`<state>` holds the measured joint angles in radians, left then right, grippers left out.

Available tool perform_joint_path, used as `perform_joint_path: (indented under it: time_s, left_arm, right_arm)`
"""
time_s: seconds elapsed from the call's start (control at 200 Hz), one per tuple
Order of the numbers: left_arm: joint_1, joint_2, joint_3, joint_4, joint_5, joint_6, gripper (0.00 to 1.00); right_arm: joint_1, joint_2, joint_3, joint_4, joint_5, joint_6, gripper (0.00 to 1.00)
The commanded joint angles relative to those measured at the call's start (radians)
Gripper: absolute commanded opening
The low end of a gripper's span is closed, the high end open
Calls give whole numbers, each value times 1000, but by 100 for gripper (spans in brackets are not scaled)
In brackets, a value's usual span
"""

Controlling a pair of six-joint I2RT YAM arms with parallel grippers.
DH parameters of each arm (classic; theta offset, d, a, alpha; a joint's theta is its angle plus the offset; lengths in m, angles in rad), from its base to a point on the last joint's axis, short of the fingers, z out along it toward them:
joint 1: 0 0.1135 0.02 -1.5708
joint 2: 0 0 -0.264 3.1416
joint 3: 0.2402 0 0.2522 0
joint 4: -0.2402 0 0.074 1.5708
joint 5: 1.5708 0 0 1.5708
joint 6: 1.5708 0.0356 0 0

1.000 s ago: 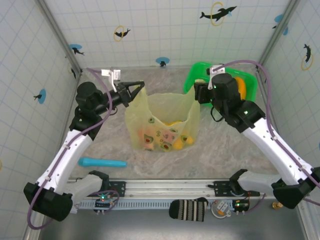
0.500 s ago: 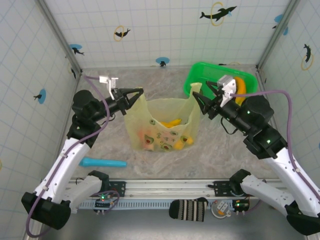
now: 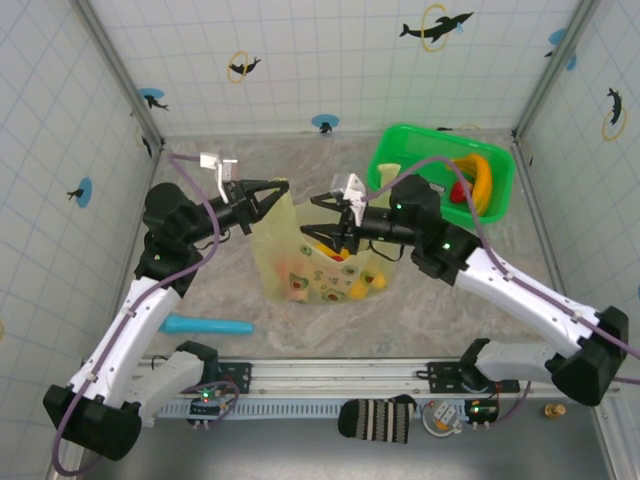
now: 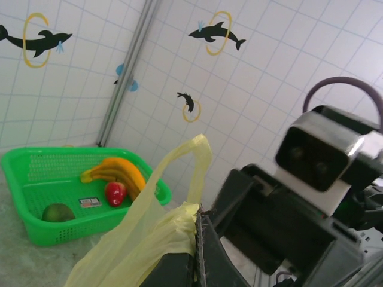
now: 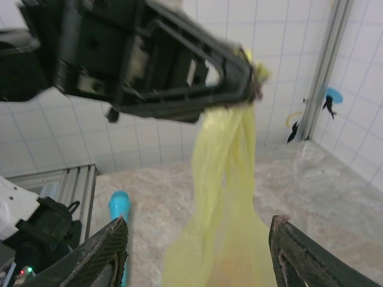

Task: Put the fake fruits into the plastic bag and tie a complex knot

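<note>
Top external: left pincer (image 3: 281, 188) pinches the translucent, avocado-printed plastic bag (image 3: 288, 245) by its handle; right pincer (image 3: 309, 217) open.

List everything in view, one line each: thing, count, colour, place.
plastic bag: one, pale yellow-green, table centre
fake fruits: several, mostly yellow, inside the bag, count unclear
bananas: one bunch, yellow, in the tray
red fruit: one, in the tray
green fruit: one, in the tray
tray: one, bright green, far right
stick: one, teal, near left
left gripper: shut on a bag handle
right gripper: open, over the bag
</note>
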<state>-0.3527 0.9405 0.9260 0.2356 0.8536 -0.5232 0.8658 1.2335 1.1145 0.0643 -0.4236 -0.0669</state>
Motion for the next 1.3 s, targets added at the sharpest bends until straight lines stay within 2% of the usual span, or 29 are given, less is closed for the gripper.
perform_joint_path:
  time_s: [0.0,0.13,0.42,0.51,0.626,0.701,0.811,0.901,0.976,1.041,1.121,1.206,1.291]
  left_arm:
    - [3,-7,-6,78,37,2,0]
    - [3,1,-6,103,73,-15,6]
    - [2,-7,-32,146,105,-52,18]
    - [0,-11,-34,151,119,-58,22]
    - [0,-17,-33,153,122,-58,25]
    - [-1,-12,-30,160,126,-63,24]
    - [-2,-5,-24,168,137,-69,10]
    - [-3,-4,-23,172,140,-66,2]
    - [-4,-3,-24,172,140,-64,0]
    - [-4,-2,-26,171,140,-66,0]
    - [-4,-1,-26,168,139,-65,0]
    - [-4,-8,-29,156,130,-57,5]
    - [-3,-13,-29,140,122,-45,12]
  right_arm:
    - [3,47,48,111,-6,18,64]
    - [4,103,61,173,-3,53,65]
    - [0,228,165,193,6,49,66]
    - [-10,257,191,198,-25,50,67]
    - [-35,277,197,253,-129,73,70]
    - [-53,293,201,304,-201,109,72]
    - [-65,314,204,366,-284,130,74]
    - [-76,320,164,484,-374,138,75]
    - [-83,332,151,558,-405,145,75]
    - [-89,362,192,554,-449,150,69]
    - [-93,402,257,521,-519,156,48]
    - [-91,430,290,492,-561,168,27]
    - [-91,430,284,481,-565,164,17]
